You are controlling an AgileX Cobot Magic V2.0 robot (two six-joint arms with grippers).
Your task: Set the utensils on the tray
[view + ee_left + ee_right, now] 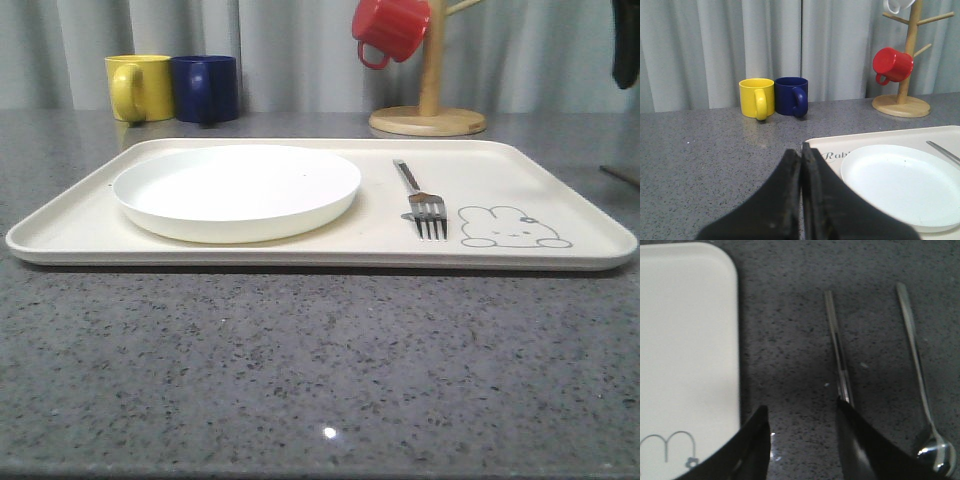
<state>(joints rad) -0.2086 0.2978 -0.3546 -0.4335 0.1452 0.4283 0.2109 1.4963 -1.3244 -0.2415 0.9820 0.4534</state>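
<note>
A silver fork (422,205) lies on the cream tray (560,200), right of the round white plate (237,190) and beside the bunny drawing. In the right wrist view the chopsticks (838,347) and the long spoon (920,385) lie on the grey counter beside the tray's corner (685,340). My right gripper (802,412) hangs open over the bare counter between tray and chopsticks, one finger overlapping the chopsticks' near end. My left gripper (801,152) is shut with nothing in it, by the tray's left corner (812,145) near the plate (900,185).
A yellow mug (138,87) and a blue mug (206,87) stand behind the tray at the back left. A wooden mug tree (430,100) with a red mug (391,27) stands at the back right. Grey counter stretches in front of the tray.
</note>
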